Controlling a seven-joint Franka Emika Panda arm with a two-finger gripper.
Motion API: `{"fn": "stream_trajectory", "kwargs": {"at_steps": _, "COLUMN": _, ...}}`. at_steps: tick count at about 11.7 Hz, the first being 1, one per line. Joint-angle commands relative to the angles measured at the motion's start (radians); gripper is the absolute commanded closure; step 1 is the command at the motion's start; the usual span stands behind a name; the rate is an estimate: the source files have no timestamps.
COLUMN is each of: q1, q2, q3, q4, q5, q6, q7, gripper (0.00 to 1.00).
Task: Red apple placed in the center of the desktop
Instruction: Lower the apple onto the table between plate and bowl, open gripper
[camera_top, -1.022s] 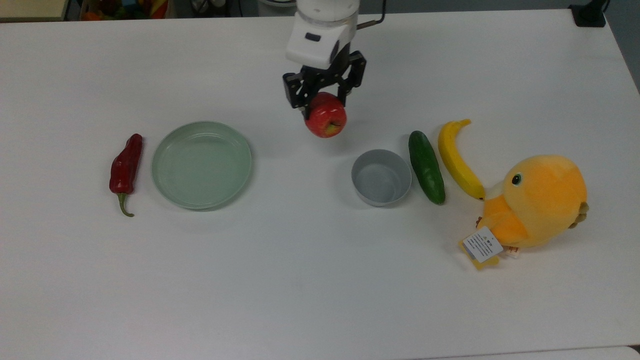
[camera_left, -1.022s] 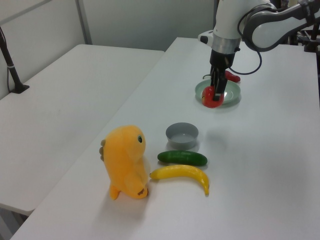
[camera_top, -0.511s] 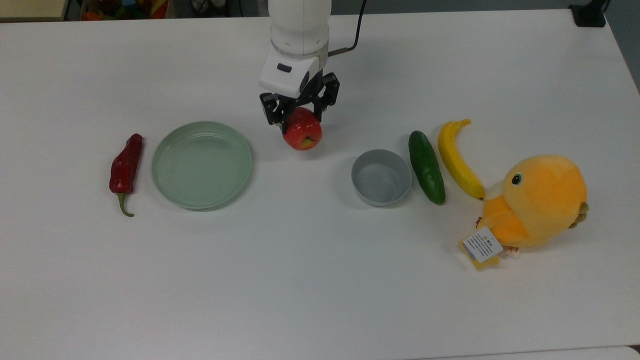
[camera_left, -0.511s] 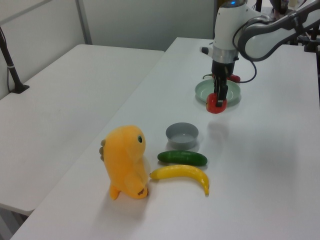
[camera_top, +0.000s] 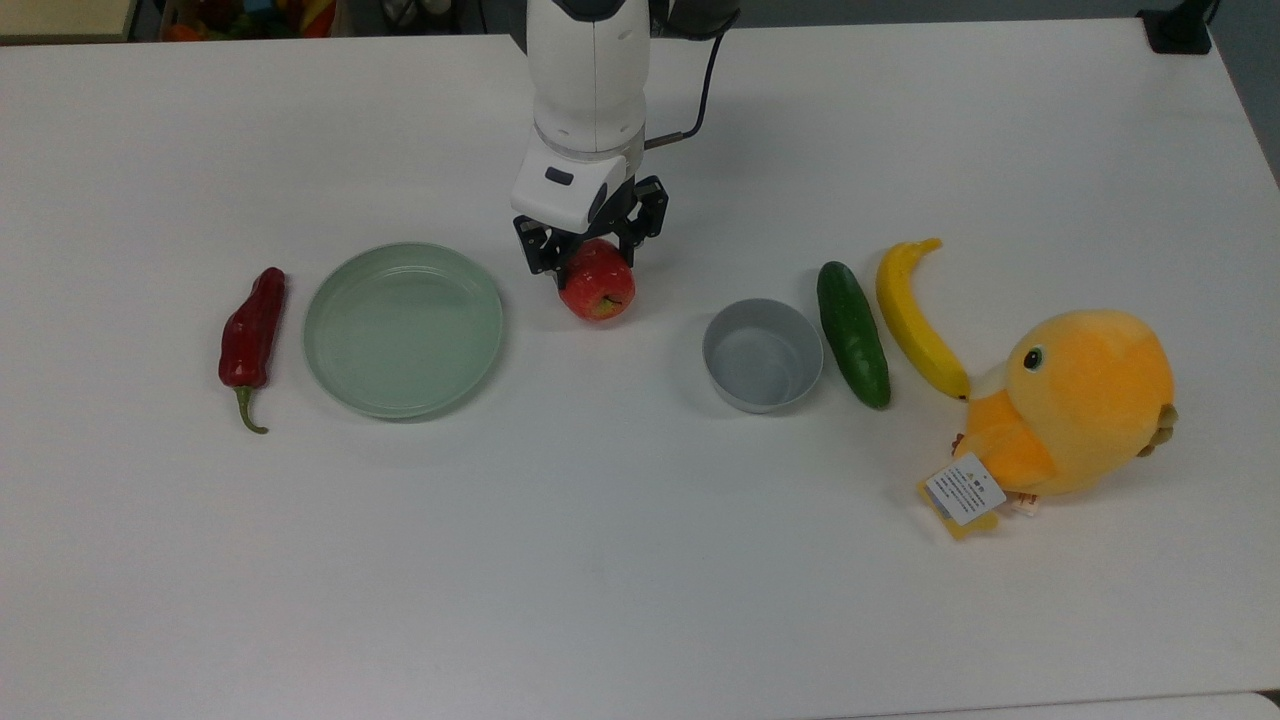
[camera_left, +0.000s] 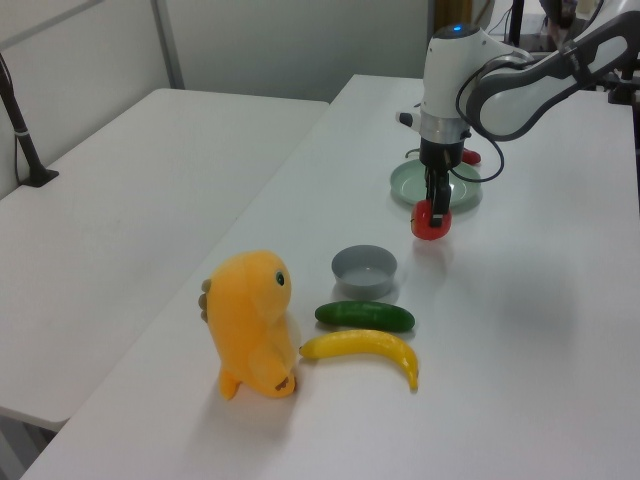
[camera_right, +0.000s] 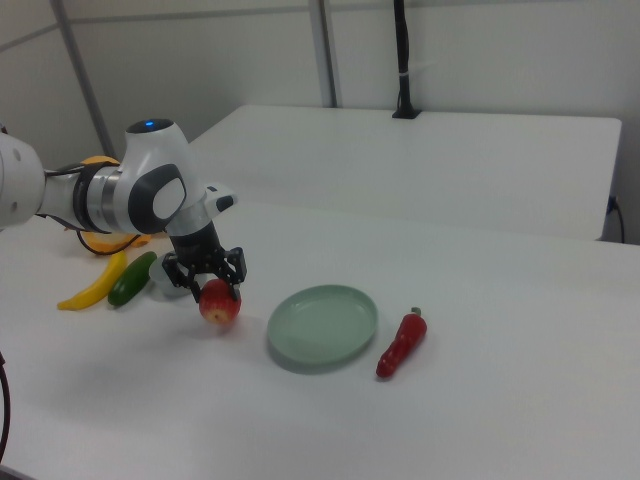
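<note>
Top view: lowered within the past second, red apple (camera_top: 596, 294) pinched in gripper (camera_top: 590, 262), between plate (camera_top: 404, 329) and bowl (camera_top: 762, 354). Left view: nearly down on desktop (camera_left: 540, 330). Right view: release seemingly imminent.

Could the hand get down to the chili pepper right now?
Probably not as things stand: the hand is shut on the red apple. The chili pepper itself lies uncovered on the desktop, past the green plate.
</note>
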Motion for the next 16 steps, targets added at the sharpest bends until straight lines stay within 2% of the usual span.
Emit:
{"fn": "stream_trajectory", "kwargs": {"at_steps": 1, "q1": -0.002, "q2": 0.002, "q3": -0.006, "q4": -0.005, "q5": 0.008, "q6": 0.048, "q7": -0.014, "gripper": 0.18}}
{"fn": "stream_trajectory", "kwargs": {"at_steps": 3, "q1": -0.002, "q2": 0.002, "q3": -0.006, "q4": -0.005, "q5": 0.008, "q6": 0.048, "q7": -0.014, "gripper": 0.08}}
{"fn": "stream_trajectory", "kwargs": {"at_steps": 6, "q1": -0.01, "q2": 0.0, "q3": -0.006, "q4": -0.003, "q5": 0.008, "q6": 0.048, "q7": -0.014, "gripper": 0.07}}
{"fn": "stream_trajectory", "kwargs": {"at_steps": 7, "q1": -0.01, "q2": -0.006, "q3": -0.006, "q4": -0.002, "q5": 0.008, "q6": 0.036, "q7": -0.012, "gripper": 0.0}}
{"fn": "stream_trajectory", "kwargs": {"at_steps": 9, "q1": -0.01, "q2": -0.035, "q3": -0.006, "q4": 0.007, "q5": 0.008, "q6": -0.003, "q7": -0.011, "gripper": 0.0}}
{"fn": "stream_trajectory", "kwargs": {"at_steps": 11, "q1": -0.008, "q2": -0.065, "q3": -0.006, "q4": 0.042, "q5": 0.019, "q6": -0.117, "q7": -0.004, "gripper": 0.0}}
{"fn": "stream_trajectory", "kwargs": {"at_steps": 15, "q1": 0.001, "q2": -0.193, "q3": -0.005, "q4": 0.049, "q5": 0.03, "q6": -0.175, "q7": 0.244, "gripper": 0.0}}
{"fn": "stream_trajectory", "kwargs": {"at_steps": 16, "q1": 0.001, "q2": -0.225, "q3": -0.005, "q4": 0.052, "q5": 0.033, "q6": -0.232, "q7": 0.302, "gripper": 0.0}}
